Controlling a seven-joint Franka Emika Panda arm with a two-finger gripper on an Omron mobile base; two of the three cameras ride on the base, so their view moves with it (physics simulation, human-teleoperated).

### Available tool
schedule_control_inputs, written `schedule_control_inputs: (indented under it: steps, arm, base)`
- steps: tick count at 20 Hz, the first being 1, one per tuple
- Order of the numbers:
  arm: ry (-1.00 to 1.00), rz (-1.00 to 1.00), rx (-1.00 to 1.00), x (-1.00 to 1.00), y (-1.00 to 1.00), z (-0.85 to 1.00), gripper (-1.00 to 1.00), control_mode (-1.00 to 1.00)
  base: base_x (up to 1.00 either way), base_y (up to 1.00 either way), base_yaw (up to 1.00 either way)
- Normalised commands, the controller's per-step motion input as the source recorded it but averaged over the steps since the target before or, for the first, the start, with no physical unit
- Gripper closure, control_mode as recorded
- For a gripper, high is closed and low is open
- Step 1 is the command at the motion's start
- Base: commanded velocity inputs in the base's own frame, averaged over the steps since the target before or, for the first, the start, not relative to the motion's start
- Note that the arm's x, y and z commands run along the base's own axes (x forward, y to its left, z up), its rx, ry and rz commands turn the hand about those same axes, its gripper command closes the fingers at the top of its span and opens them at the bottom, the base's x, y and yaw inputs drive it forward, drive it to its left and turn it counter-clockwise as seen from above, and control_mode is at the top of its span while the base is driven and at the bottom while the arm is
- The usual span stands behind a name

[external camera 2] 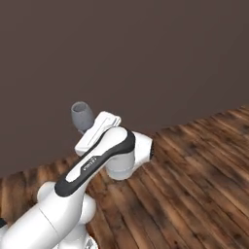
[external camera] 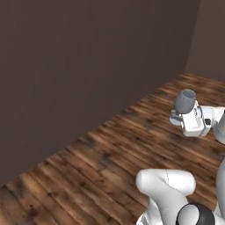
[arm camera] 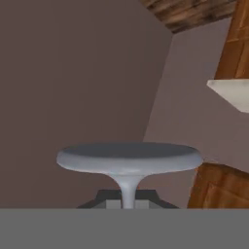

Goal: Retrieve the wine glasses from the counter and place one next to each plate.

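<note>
One wine glass, blue-grey, is held in my gripper (external camera: 177, 117), which is shut on its stem. Its round bowl (external camera: 185, 100) sticks up and to the left of the white hand, above the wooden floor. From the other side the bowl (external camera 2: 81, 116) rises past the hand, in front of the dark wall. In the hand view the glass's flat round foot (arm camera: 129, 158) spreads across the middle, and the thin stem (arm camera: 127, 188) runs down between my dark fingertips (arm camera: 108, 200). The plates are out of view.
A plain dark brown wall (external camera: 88, 57) stands close ahead, with brown plank floor (external camera: 114, 149) below it. In the hand view a pale slab edge (arm camera: 232, 92) juts in at the right beside brown wood cabinet fronts (arm camera: 221, 187); I cannot tell whether it is the counter.
</note>
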Motion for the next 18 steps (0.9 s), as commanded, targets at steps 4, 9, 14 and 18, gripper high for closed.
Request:
schedule_control_inputs:
  steps: [4,9,14,18]
  arm:
    - [0.0,0.0,0.0,0.0,0.0,0.0,1.0,1.0]
    - [0.0,0.0,0.0,0.0,0.0,0.0,1.0,1.0]
    - [0.0,0.0,0.0,0.0,0.0,0.0,1.0,1.0]
    - [0.0,0.0,0.0,0.0,0.0,0.0,1.0,1.0]
  base:
    - [1.0,0.65,-0.75]
    - [1.0,0.63,-0.74]
    - [1.0,0.63,-0.76]
    - [1.0,0.61,-0.77]
